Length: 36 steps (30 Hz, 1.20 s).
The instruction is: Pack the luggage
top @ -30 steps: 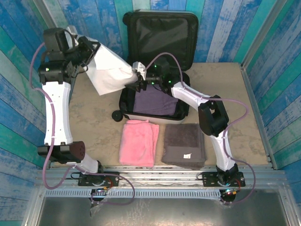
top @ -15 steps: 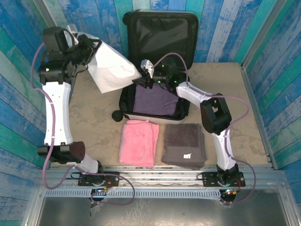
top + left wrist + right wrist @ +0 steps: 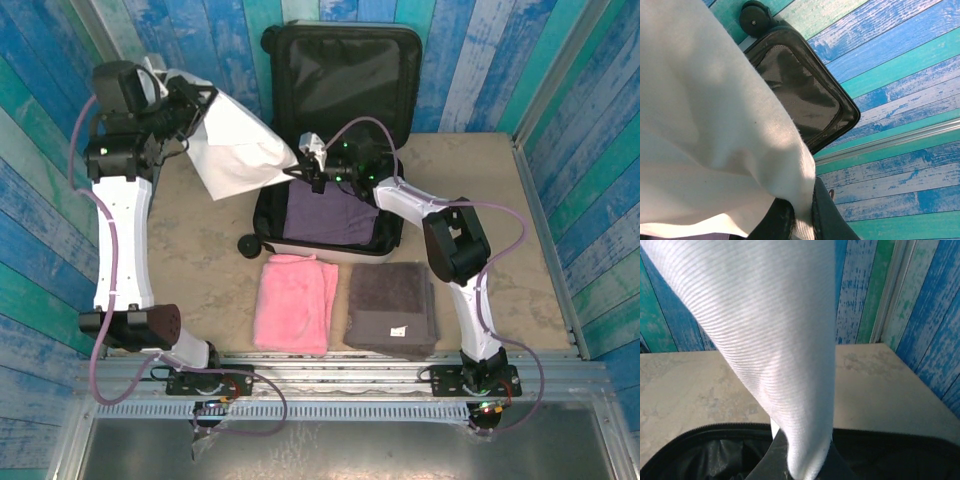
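Locate the luggage (image 3: 335, 160) at the middle of the table's (image 3: 200, 250) far edge, lying open: base half flat on the surface, lid half upright against the plank wall (image 3: 230, 40). Note black lining in both halves and a black wheel (image 3: 247, 243) at the base's near left corner. Find a folded purple garment (image 3: 325, 213) inside the base half.

Above the far left corner of the base, find the right gripper (image 3: 306, 165), fingers together and clamped on one end of a white cloth (image 3: 235, 145). In the right wrist view, see this cloth rising from between the fingers, with the zipper rim of the luggage just below and bare table beyond.

Trace the cloth leftward to the left gripper (image 3: 183, 100), raised over the table's far left corner, fingers likewise pinched shut on the opposite end. In the left wrist view, see the fabric caught between the dark fingers, the lid and one wheel behind it.

Toward the table's near edge, just in front of the base, find a folded pink towel (image 3: 295, 303) on the left and a folded grey towel (image 3: 392, 308) on the right, side by side, slightly apart
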{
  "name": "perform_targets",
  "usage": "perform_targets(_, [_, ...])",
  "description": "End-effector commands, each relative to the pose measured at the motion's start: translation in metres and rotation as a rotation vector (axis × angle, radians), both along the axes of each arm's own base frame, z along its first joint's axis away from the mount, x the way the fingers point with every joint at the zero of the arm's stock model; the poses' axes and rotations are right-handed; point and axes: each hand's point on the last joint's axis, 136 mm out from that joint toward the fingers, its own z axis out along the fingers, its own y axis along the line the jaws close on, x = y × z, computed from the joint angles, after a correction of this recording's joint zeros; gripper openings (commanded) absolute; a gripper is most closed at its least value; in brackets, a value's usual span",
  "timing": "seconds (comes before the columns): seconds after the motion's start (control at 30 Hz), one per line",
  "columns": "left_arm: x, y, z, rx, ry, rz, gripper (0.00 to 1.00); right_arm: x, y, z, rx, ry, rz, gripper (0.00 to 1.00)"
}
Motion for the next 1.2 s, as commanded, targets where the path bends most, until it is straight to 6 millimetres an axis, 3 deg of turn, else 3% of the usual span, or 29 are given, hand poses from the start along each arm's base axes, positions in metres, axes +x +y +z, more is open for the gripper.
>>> perform_targets(0.0, [-0.010, -0.008, 0.039, -0.023, -0.154, -0.037, 0.00, 0.015, -0.019, 0.005, -0.058, -0.028, -0.126, 0.00])
perform_targets(0.33, [0.030, -0.044, 0.019, -0.082, -0.139, -0.118, 0.00, 0.073, -0.116, 0.027, -0.158, -0.120, -0.578, 0.00])
perform_targets(0.73, [0.081, -0.133, -0.034, -0.136, -0.053, -0.314, 0.00, 0.083, -0.207, 0.056, -0.169, -0.236, -0.882, 0.00])
perform_targets(1.17, [0.128, -0.190, -0.092, -0.200, 0.007, -0.490, 0.00, 0.086, -0.277, 0.073, -0.191, -0.255, -1.093, 0.00])
